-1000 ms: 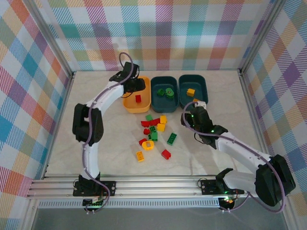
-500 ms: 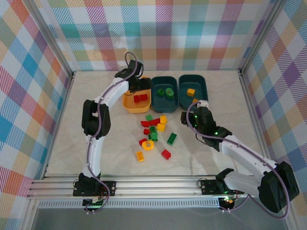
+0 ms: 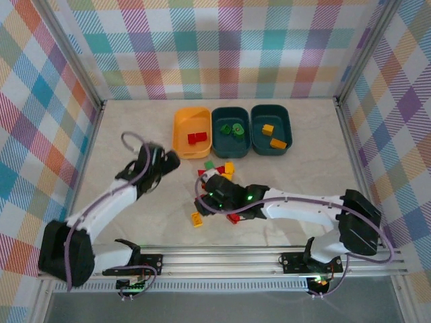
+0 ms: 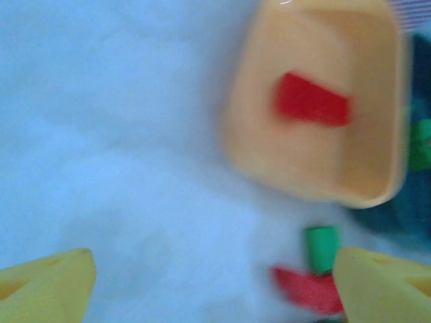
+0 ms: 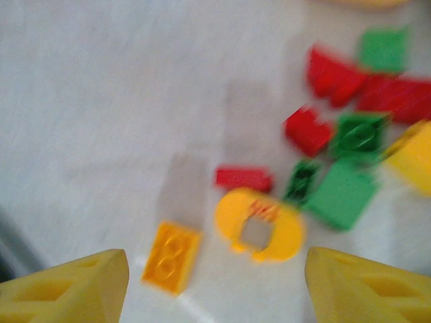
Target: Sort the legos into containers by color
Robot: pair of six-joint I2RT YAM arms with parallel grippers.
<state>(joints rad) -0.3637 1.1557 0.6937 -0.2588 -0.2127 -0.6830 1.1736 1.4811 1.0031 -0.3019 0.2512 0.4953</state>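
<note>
Loose legos (image 3: 219,176) in red, green and yellow lie in a pile mid-table. My right gripper (image 3: 207,195) hovers open over the pile's near-left edge. Below its spread jaws are an orange-yellow brick (image 5: 172,257), a yellow ring piece (image 5: 259,225) and a red brick (image 5: 244,178). My left gripper (image 3: 168,161) is open and holds nothing, left of the pile and in front of the yellow-orange container (image 3: 182,128). That container holds red bricks (image 4: 313,101). The middle teal container (image 3: 230,116) holds green pieces. The right teal container (image 3: 271,113) holds two yellow bricks.
Metal frame posts and plaid walls close the table on three sides. The right arm (image 3: 303,205) stretches across the near middle of the table. A green brick (image 4: 321,247) and a red one (image 4: 306,289) lie beside my left gripper's right finger.
The left gripper opened over the yellow-orange container, left a second red brick there and drew back to the near left. The right arm swung from the right teal container to the pile.
</note>
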